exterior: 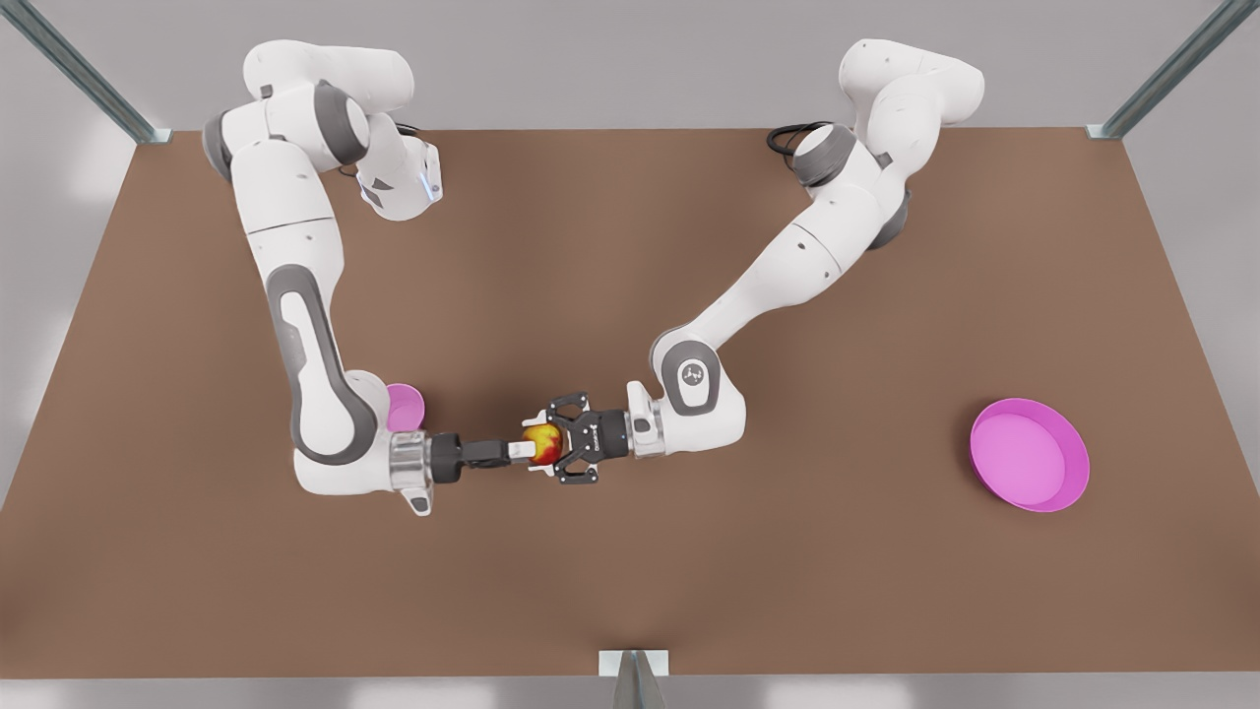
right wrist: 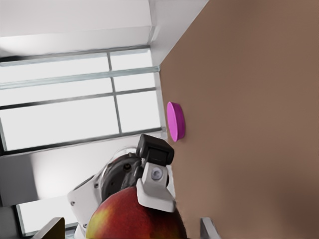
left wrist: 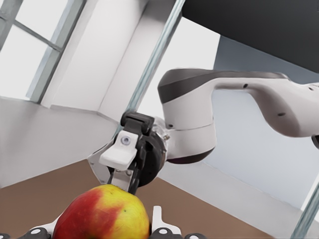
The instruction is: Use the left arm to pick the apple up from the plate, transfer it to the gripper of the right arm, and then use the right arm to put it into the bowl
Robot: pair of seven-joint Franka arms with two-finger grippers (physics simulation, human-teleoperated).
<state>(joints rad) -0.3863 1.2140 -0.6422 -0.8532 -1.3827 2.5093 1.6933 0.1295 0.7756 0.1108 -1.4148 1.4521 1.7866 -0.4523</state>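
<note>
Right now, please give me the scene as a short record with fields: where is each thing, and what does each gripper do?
apple: in the air above the table, between the two grippers
left gripper: wide claw, closed around the apple
right gripper: slim, touching the apple; still open
plate: empty, at the front view's right
bowl: partly hidden behind the right arm
stage: handover in progress

Above the table (exterior: pixel 630 591), the left gripper (exterior: pixel 553 446) alone is gripping the apple (exterior: pixel 541 443), well apart from the plate (exterior: pixel 1030 455).
</note>
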